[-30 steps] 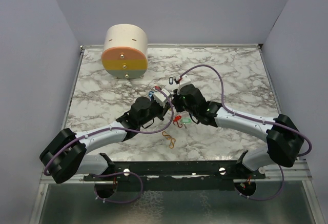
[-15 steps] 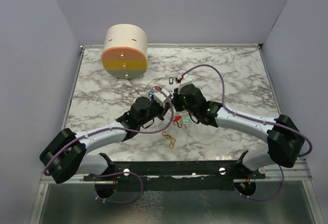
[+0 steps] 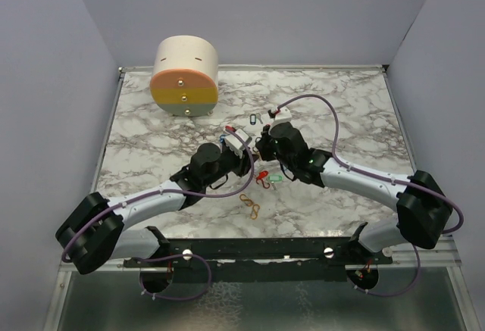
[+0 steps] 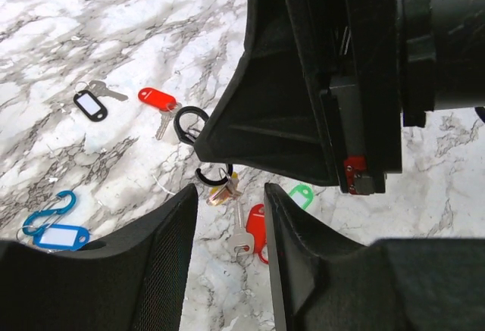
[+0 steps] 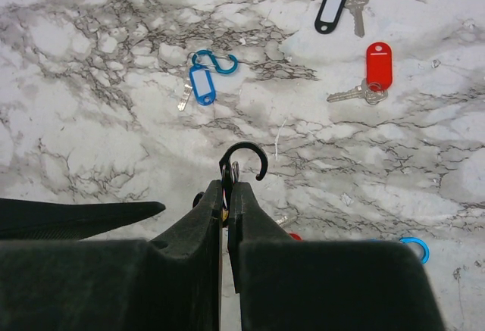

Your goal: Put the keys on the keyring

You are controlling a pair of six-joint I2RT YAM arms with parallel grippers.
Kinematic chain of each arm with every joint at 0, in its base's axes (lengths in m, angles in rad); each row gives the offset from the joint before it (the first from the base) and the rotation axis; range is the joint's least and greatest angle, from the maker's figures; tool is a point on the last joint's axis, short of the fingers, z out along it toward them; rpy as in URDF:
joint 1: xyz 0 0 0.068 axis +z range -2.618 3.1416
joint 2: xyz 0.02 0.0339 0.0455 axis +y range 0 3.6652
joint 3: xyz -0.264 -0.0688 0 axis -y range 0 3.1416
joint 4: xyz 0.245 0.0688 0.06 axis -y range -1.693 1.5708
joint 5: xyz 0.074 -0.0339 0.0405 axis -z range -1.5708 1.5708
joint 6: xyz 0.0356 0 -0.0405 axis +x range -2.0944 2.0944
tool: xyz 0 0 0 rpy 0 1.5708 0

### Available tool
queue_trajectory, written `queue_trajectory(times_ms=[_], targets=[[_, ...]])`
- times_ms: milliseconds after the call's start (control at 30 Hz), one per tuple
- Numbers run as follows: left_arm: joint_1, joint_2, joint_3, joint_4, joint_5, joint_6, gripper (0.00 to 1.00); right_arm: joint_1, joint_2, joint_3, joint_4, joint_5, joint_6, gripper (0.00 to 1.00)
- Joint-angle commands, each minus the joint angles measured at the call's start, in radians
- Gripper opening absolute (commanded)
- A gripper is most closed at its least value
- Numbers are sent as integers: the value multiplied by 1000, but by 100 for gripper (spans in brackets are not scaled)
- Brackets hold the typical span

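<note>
Right gripper (image 5: 227, 188) clenched on black ring (image 5: 244, 157); left gripper (image 4: 229, 217) released. Keys (image 5: 350, 92) likely light, stiff, slippery; grasp by tag (image 5: 379, 64).

Marble table (image 3: 356, 104) bears tagged keys (image 5: 378, 64), clips (image 5: 214, 61), a cylinder (image 3: 185, 77).

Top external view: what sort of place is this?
Probably a lab robot cell, not a home: plain lavender walls box in a marble-patterned table, a metal mounting rail spans its near edge, and tagged keys lie scattered.
</note>
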Motion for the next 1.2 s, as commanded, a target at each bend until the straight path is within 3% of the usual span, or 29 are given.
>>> queue_trajectory(times_ms=[0,167,267,433,533,1167], targets=[[-6,-43,-17,18,-48,-9,43,-10,-19,-17,53,32,27,1],[-5,-68,-31,15,-159,-41,44,-12,-4,-17,60,21,6,1],[-6,-108,-45,1,-297,-83,53,-12,19,-14,80,9,-22,1],[3,-213,-85,-27,-445,-156,83,-12,102,29,102,-24,-74,1],[7,-265,-92,-64,-489,-178,91,-12,157,56,126,-45,-91,1],[33,-351,-111,-139,-559,-183,92,-12,564,429,89,-177,-82,3]])
